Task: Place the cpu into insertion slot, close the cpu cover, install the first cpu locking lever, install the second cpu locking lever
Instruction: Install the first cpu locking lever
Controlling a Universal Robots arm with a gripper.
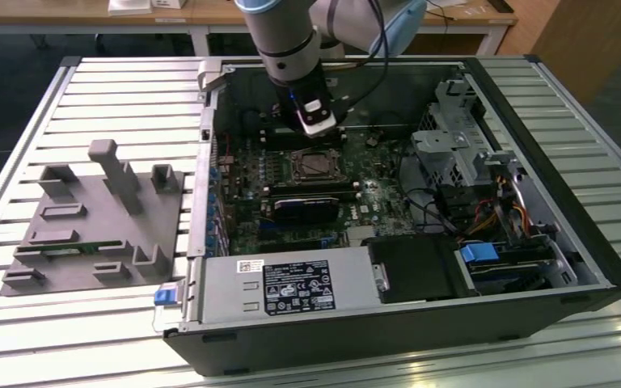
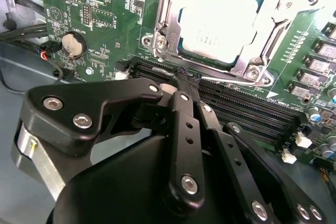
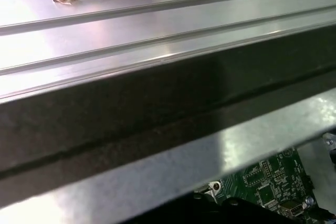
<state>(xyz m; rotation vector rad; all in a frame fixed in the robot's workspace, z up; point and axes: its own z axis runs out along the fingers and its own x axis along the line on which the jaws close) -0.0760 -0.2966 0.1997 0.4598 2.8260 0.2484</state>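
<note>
From my station I see the arm (image 1: 289, 44) reaching down at a slant into the open computer case (image 1: 601, 275) in the exterior view. Its wrist is tilted and the gripper (image 1: 319, 126) hangs just above the motherboard (image 1: 370, 198), close behind the insertion slot (image 1: 313, 165) and nearer the case's far wall. The case lies on its side on the slatted table (image 1: 127, 89).

In the second wrist view the gripper (image 2: 184, 80) has its black fingers (image 2: 182, 129) drawn together at the tips with nothing between them. The tips sit over the long black memory slots (image 2: 236, 109), just beside the socket but not touching it.

The cpu (image 2: 220, 19) lies flat in the socket, its pale silver face catching the light. The cpu cover (image 2: 169, 19) appears to lie down around it, the thin metal frame bordering the chip's edges, with screws at the corners. I cannot tell from here whether either locking lever is latched.
</note>
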